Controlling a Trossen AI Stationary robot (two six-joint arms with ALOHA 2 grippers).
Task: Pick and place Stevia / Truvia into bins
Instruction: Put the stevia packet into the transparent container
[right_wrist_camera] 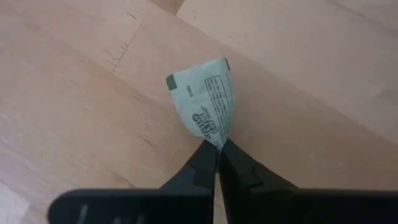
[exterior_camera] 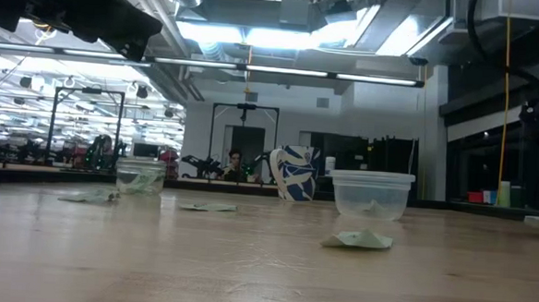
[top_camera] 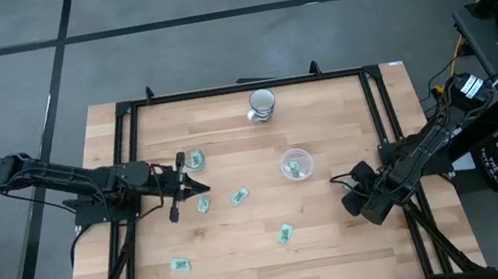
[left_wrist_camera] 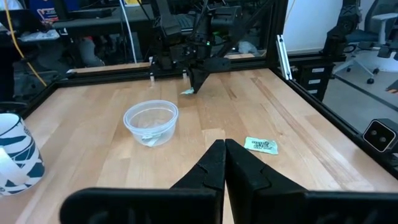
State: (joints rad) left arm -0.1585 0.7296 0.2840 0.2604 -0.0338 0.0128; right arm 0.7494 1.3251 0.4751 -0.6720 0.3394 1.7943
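- the right gripper [right_wrist_camera: 217, 146] had its jaws clenched on one corner of a stevia packet [right_wrist_camera: 204, 102], hanging just above the tabletop [right_wrist_camera: 74, 124] at the right side.
- the nearest clear bin [top_camera: 296, 164] stood near, toward the table's middle, with something pale already inside; judged, the step in hand was carrying the packet there, and doing it well meant lifting clear of the rim, centring over the opening, then releasing, since a corner grip lets the packet swing.
- the left gripper [top_camera: 193, 181], jaws pressed together and empty, sat among loose packets [top_camera: 239, 196], beside a second bin [top_camera: 195, 159].
- farthest stood a patterned cup [top_camera: 262, 104].
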